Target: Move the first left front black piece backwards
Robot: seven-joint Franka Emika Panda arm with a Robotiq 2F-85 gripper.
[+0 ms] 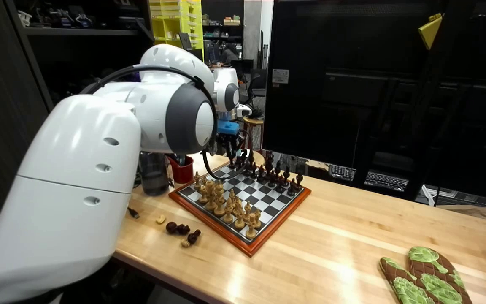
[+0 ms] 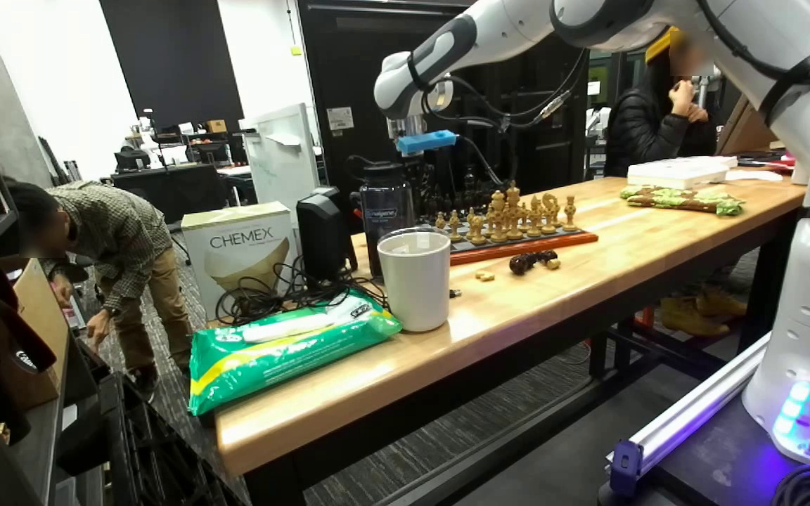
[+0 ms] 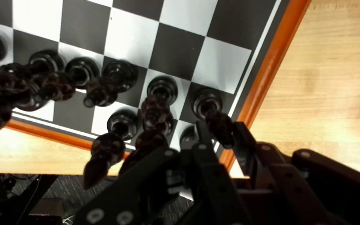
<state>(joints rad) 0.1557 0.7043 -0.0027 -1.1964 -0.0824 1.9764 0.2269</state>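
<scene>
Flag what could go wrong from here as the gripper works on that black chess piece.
Knocking a neighbour: in the wrist view, another dark piece stands close by one finger of the gripper, so moving or opening could topple it.

Losing the grip: the gripper is closed around the upper part of the black piece, which might tilt or slip if its base catches on the board.

Lt. wood bench [image 1: 331,228], glossy. On it: chessboard [image 1: 278,221] w/ red-brn frame; loose dk pcs [image 1: 193,237] nr its edge, sm. tan item [image 1: 160,219] close by; red cup [image 1: 182,172], dk bottle [image 2: 385,211], wht cup [image 2: 415,281], grn pack [image 2: 285,351] at bench end, blk cable end [image 1: 133,213]; brn/grn mitt [image 1: 430,274] well apart from chessboard, wht box [image 2: 678,173].
</scene>
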